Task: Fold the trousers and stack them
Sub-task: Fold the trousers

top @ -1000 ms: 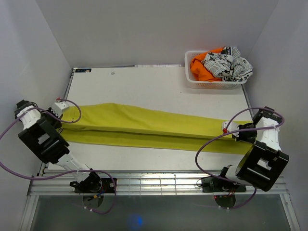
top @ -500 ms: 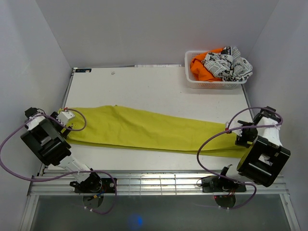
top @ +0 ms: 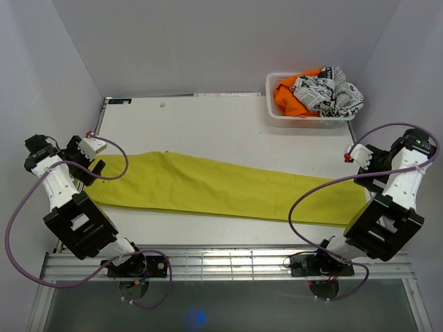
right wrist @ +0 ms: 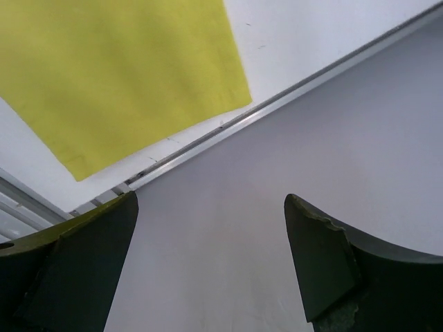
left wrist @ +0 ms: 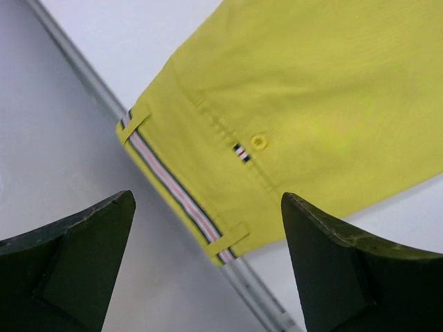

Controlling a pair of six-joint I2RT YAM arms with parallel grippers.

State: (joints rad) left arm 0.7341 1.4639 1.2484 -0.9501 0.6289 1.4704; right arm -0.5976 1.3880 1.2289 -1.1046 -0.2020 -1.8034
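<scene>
The mustard-yellow trousers lie flat on the white table, folded lengthwise into one long band from left to right. In the left wrist view the waistband with its striped trim and a button rests at the table's left edge. My left gripper hangs above that end, open and holding nothing. The leg hem shows in the right wrist view near the table's right rail. My right gripper is raised beside it, open and empty, facing the side wall.
A white basket stands at the back right, holding an orange garment and a black-and-white printed cloth. Grey walls close in on both sides. A metal rail runs along the near edge.
Both grippers opened and let go of the trousers' ends, then lifted up and outward. The trousers settled into one flat folded band.
</scene>
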